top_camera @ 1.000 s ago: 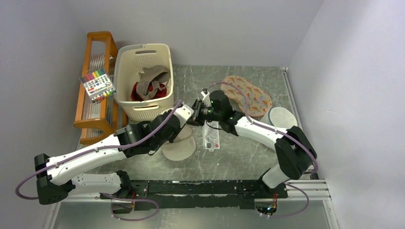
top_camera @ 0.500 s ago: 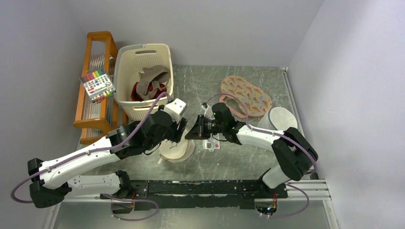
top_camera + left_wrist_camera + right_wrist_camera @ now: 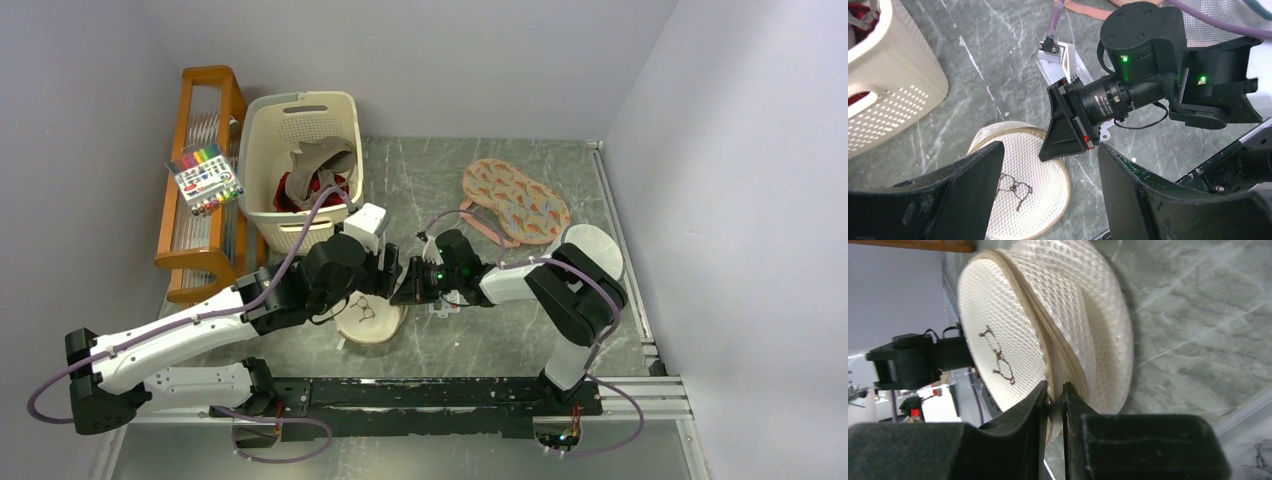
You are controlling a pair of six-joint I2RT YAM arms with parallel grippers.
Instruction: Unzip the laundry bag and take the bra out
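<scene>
Right wrist view shows the right end effector [image 3: 1053, 391] clenched on the rim of the laundry bag [image 3: 1013, 315], pinching the beige edge right where the zip [image 3: 1045, 335] runs; whether the slider itself sits between the fingers we cannot tell. The zip looks shut along the stretch we see. The bag lies flat on the tabletop [image 3: 500, 330], left of centre and just nearer than the white basket [image 3: 285, 232], black squiggle [image 3: 998, 356] uppermost; the left end effector [image 3: 1050, 150] hangs released above it, jaws spread wide, touching nothing. We judge the step to be starting the zip. To do it well, we would first lower the left fingers onto the far-left rim to pin the bag; then draw the right pinch along the rim's curve, not straight outward, so the light mesh neither bunches nor slides.
</scene>
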